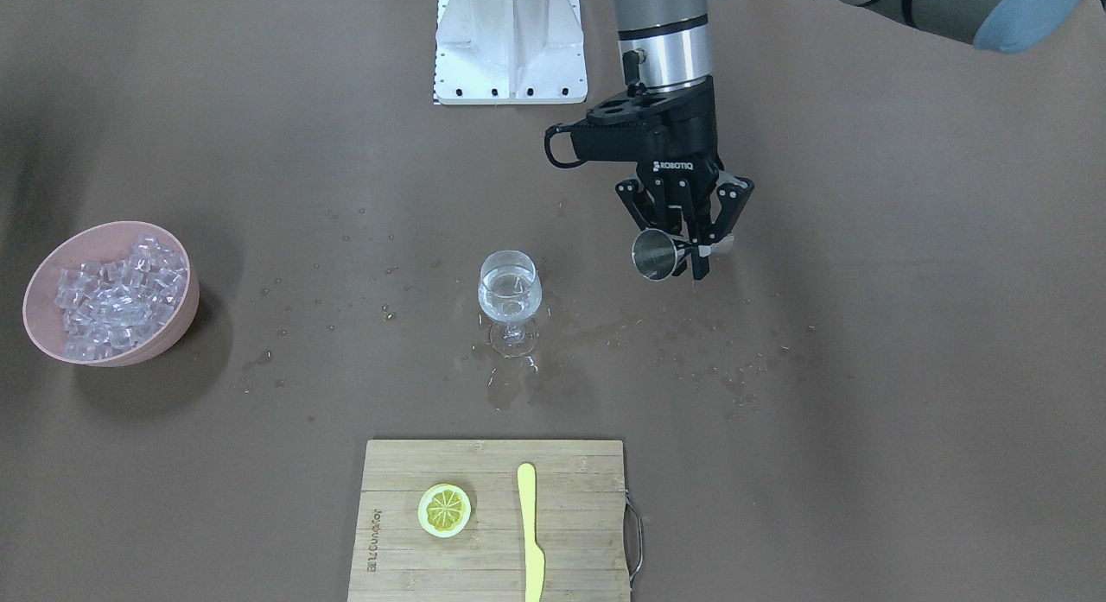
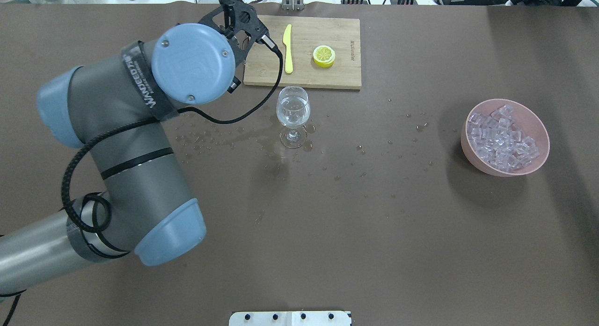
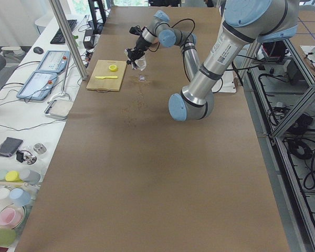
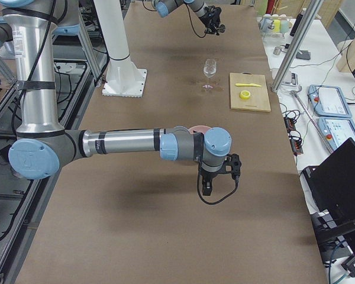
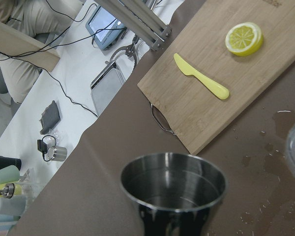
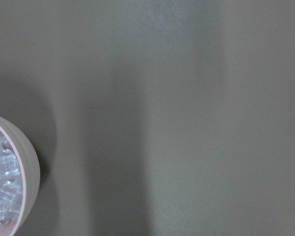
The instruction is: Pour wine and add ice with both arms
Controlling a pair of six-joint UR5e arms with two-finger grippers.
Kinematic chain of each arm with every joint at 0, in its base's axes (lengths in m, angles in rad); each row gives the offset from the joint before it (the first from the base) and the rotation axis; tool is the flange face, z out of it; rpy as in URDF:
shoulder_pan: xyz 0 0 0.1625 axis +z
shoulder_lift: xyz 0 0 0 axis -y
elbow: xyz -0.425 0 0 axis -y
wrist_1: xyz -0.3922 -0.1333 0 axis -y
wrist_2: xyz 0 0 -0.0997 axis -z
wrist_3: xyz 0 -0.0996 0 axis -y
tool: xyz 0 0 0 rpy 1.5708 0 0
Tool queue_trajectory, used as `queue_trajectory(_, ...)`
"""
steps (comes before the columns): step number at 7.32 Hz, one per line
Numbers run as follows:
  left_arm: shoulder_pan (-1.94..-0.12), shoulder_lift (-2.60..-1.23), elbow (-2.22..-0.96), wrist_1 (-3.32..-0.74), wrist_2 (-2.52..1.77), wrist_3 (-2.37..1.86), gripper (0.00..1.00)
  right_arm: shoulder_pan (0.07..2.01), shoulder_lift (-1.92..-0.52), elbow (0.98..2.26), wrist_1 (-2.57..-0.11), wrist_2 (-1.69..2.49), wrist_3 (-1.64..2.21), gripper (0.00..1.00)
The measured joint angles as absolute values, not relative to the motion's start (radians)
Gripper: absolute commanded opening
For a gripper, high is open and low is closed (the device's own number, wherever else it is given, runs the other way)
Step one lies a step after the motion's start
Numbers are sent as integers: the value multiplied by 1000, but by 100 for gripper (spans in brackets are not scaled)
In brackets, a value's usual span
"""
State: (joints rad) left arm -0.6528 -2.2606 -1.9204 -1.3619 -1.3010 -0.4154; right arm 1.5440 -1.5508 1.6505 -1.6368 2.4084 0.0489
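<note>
My left gripper is shut on a steel jigger, held above the table and tipped on its side, mouth toward the wine glass. The left wrist view looks into the jigger, which seems nearly empty. The glass stands upright mid-table with a small amount of clear wine in it. The ice is heaped in a pink bowl far to the side. My right gripper hangs near that bowl; I cannot tell whether it is open or shut.
A wooden cutting board holds a lemon slice and a yellow knife. Spilled drops and a wet patch lie around the glass. A white fixed stand sits at the robot's side of the table.
</note>
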Motion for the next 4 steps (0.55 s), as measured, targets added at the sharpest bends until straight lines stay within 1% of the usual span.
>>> queue_trajectory(4,-749,-1921,-1949,-1829,-1383,-517,0,1544,-1548,1651,-1637,2408,49,100)
